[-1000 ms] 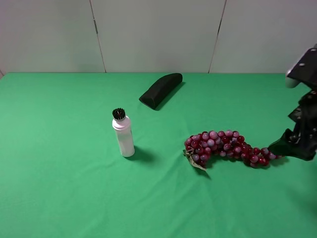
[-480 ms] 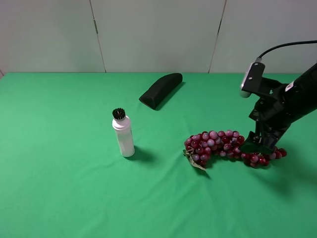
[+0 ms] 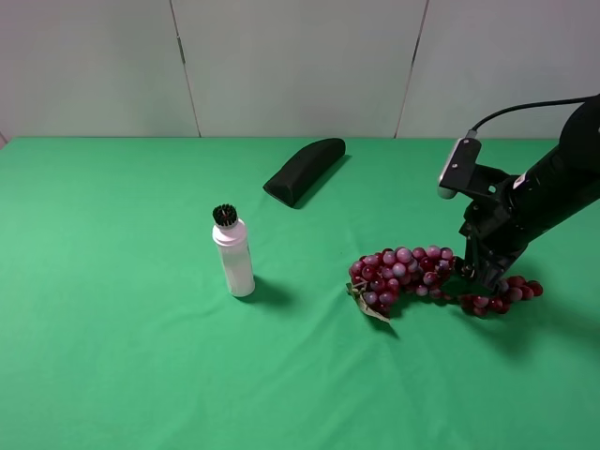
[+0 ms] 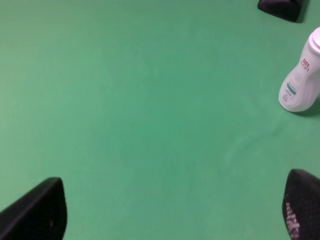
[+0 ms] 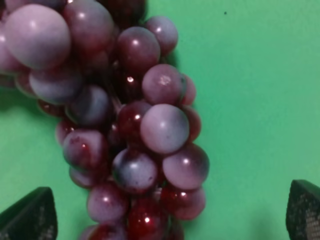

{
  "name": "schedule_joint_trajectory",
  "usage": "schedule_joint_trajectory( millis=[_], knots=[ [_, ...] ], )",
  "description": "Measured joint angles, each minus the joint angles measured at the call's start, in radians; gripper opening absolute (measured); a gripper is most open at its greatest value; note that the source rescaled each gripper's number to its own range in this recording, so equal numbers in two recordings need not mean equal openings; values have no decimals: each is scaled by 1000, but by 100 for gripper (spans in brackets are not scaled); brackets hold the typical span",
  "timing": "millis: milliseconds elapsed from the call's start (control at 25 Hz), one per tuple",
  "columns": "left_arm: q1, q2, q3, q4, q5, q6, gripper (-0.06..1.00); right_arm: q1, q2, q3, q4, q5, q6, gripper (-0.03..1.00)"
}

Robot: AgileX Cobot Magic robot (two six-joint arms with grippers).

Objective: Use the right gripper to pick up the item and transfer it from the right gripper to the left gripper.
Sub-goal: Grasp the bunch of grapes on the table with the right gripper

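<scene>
One grape bunch [image 3: 412,267], one bottle [image 3: 234,260], one case [image 3: 305,171], left tool [image 4: 170,217], right tool [image 5: 167,212]

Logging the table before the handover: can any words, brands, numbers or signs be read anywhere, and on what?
No text here can be read.
On the white bottle: a front label with a small red mark and a bluish printed patch, too blurred to read in the left wrist view; the high view shows no label.
On the black case: no marking visible.
On the grapes: none.
</scene>
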State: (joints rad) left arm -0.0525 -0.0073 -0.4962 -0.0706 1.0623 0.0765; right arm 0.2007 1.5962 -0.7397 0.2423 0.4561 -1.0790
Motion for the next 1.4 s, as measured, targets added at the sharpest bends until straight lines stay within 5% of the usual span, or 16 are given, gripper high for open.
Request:
schedule_joint_trajectory(
  millis=[920,1120,1280,1400],
  knots=[
    [0,0,0,0,0,0,84,23,119,3,5,-64,0,98],
    [0,0,0,0,0,0,84,23,123,3,7,-63,2,70],
    [0,0,0,0,0,0,84,23,155,1,7,-68,12,18],
    [0,0,0,0,0,0,84,23,155,0,4,-69,21,18]
  ],
)
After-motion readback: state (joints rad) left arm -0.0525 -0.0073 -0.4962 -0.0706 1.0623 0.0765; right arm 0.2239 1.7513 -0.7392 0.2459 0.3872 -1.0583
